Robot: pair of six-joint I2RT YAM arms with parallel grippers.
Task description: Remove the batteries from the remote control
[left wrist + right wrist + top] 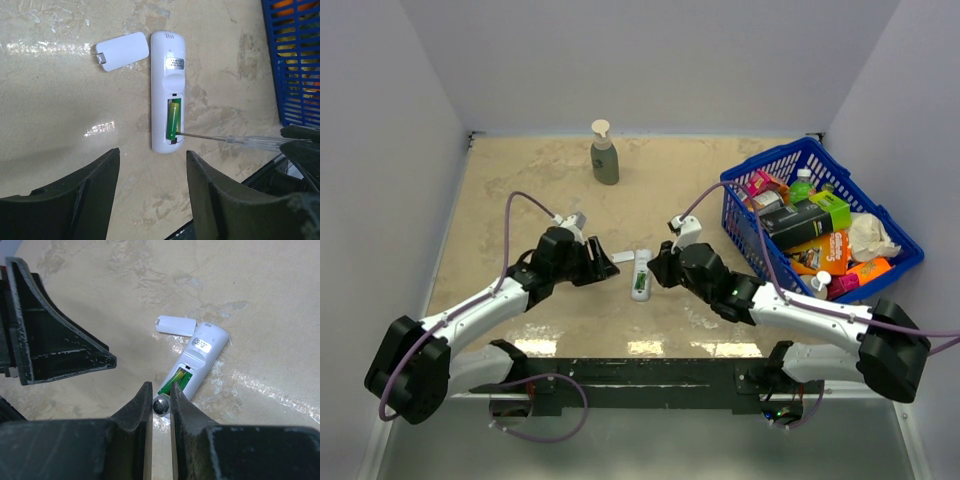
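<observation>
Left wrist view showed the remote (168,75) lying back-up on the worktop (60,110), with its cover (123,51) off and just beside its top end. One green battery (173,119) sat in the recess near the lower end; whether a second lay beside it could not be told. The right gripper (160,393) was clamped on a screwdriver (235,140), whose tip touched the battery's lower end. The left gripper (152,190) hung near the remote, jaws apart and empty.

The battery looked light, stiff and smooth, likely slippery and sprung tight in its slot. Levering at one end, then pinching its middle, seemed best. The remote, a slim white bar, looked light enough to skid and probably wanted steadying by its long sides.
</observation>
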